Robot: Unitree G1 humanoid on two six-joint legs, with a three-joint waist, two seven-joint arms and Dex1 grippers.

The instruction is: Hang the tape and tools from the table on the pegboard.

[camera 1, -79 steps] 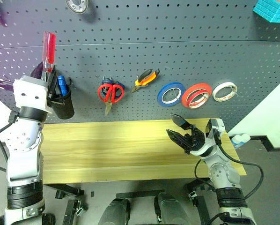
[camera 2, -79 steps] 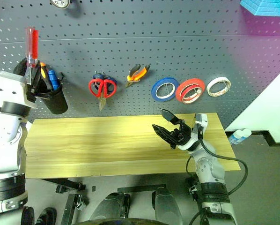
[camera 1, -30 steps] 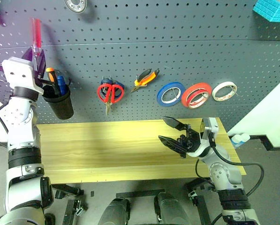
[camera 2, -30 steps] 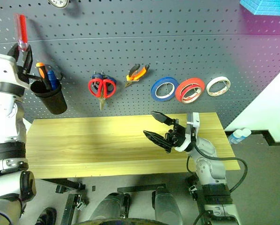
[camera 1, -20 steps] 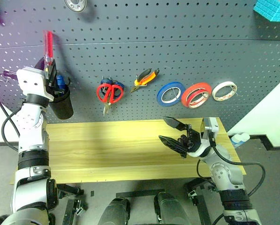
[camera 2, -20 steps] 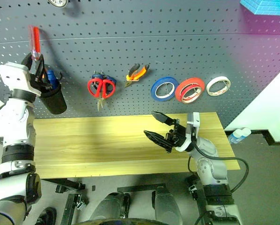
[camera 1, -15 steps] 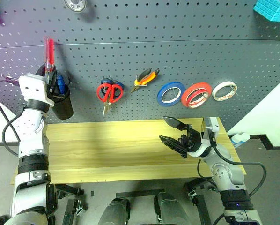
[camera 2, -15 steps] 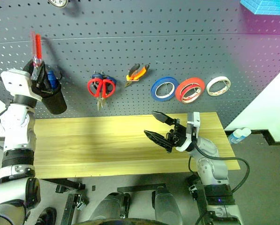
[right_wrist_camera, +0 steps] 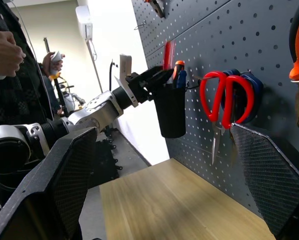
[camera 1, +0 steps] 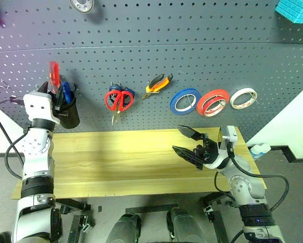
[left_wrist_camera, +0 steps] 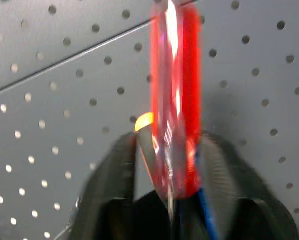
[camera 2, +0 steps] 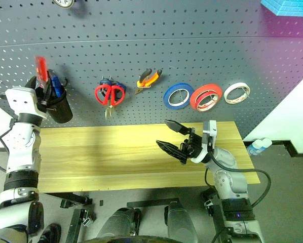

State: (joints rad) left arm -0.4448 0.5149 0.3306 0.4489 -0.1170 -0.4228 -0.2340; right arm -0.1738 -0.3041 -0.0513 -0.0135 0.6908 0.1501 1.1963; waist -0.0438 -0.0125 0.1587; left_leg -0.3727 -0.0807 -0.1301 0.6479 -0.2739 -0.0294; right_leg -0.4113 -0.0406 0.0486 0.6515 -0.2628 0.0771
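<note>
Left eye view: the right gripper spreads its fingers wide over the table, while farther back the red-handled screwdriver stands between the left gripper's parted fingers, in the black cup on the pegboard.

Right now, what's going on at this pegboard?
The left gripper is at the black cup on the pegboard, with the red screwdriver standing in the cup between its jaws. Scissors, pliers and three tape rolls already hang. The right gripper waits open over the bare table.
</note>
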